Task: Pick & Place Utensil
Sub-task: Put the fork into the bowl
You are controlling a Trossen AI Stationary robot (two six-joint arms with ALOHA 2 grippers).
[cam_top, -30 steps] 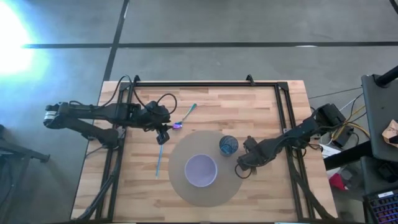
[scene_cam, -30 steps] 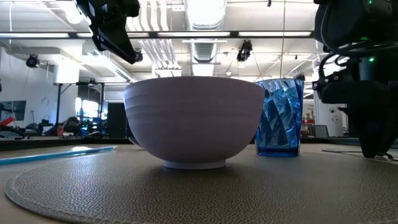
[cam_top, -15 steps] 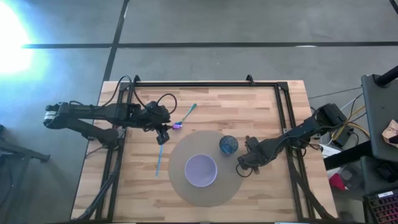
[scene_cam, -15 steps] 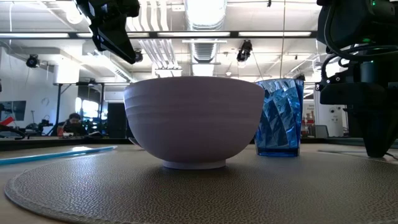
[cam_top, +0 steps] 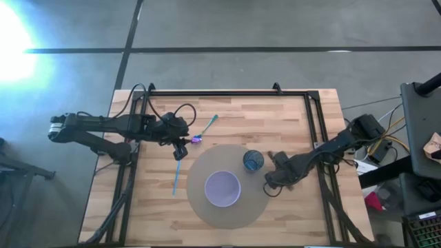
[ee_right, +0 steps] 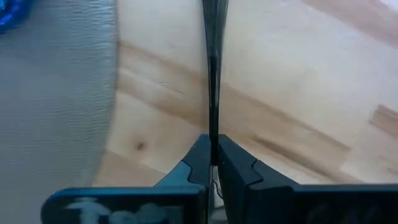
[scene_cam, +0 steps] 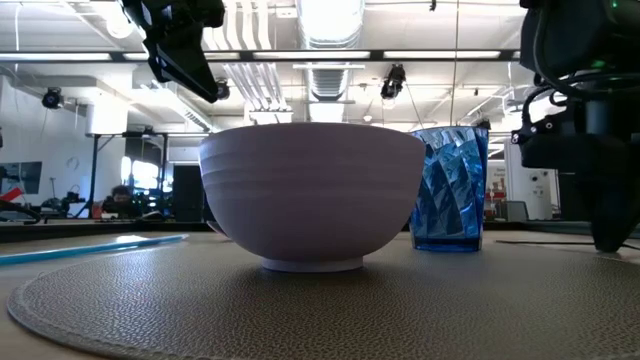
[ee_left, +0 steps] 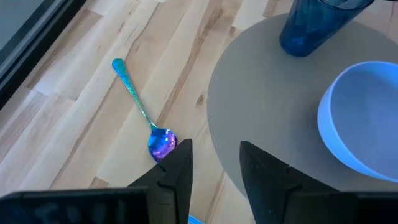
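Industrial lab: exposed ceiling ducts (scene_cam: pixel 330 75) (concrete floor (cam_top: pixel 227 24) too).

A pale lavender bowl (cam_top: pixel 222 188) sits on a round grey mat (cam_top: pixel 207 165); a blue faceted tumbler (cam_top: pixel 253 160) stands beside it.

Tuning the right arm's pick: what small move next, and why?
Probably a short straight lift. The right end effector is shut on a thin dark utensil lying on the table beside the mat, with the blue cup close by, so rising first should clear both.
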